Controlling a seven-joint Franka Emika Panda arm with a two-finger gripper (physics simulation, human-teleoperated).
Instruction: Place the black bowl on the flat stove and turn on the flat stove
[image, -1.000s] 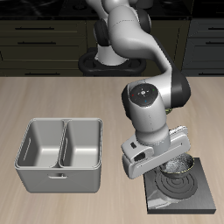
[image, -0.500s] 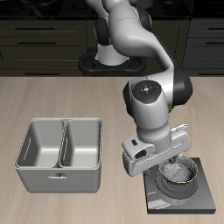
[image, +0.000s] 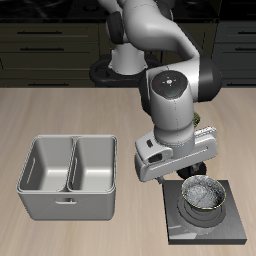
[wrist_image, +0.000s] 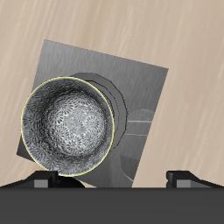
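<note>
Since a second ago my arm has lifted: the gripper (image: 190, 172), which was low over the flat stove (image: 232, 226) with the black bowl (image: 202, 196) up between its fingers, now hangs higher, and the bowl stands free on the stove's ring marks.

In the exterior view the bowl sits upright on the dark square plate, near the table's front edge. Its speckled grey-white inside shows, with a thin pale-yellow rim. The gripper hovers just above and a little behind it, not touching.

In the wrist view the black bowl (wrist_image: 70, 132) is seen from straight above, a round shiny speckled hollow covering most of the burner rings on the flat stove (wrist_image: 144, 79). Two dark fingertips (wrist_image: 182, 176) show at the frame edge, set wide apart with nothing between them, so the jaws are spread and empty.

The grey two-compartment tray (image: 68, 203) stands on the wooden table (image: 60, 110) beside the stove, well apart from the bowl. I cannot make out the stove's knob.
</note>
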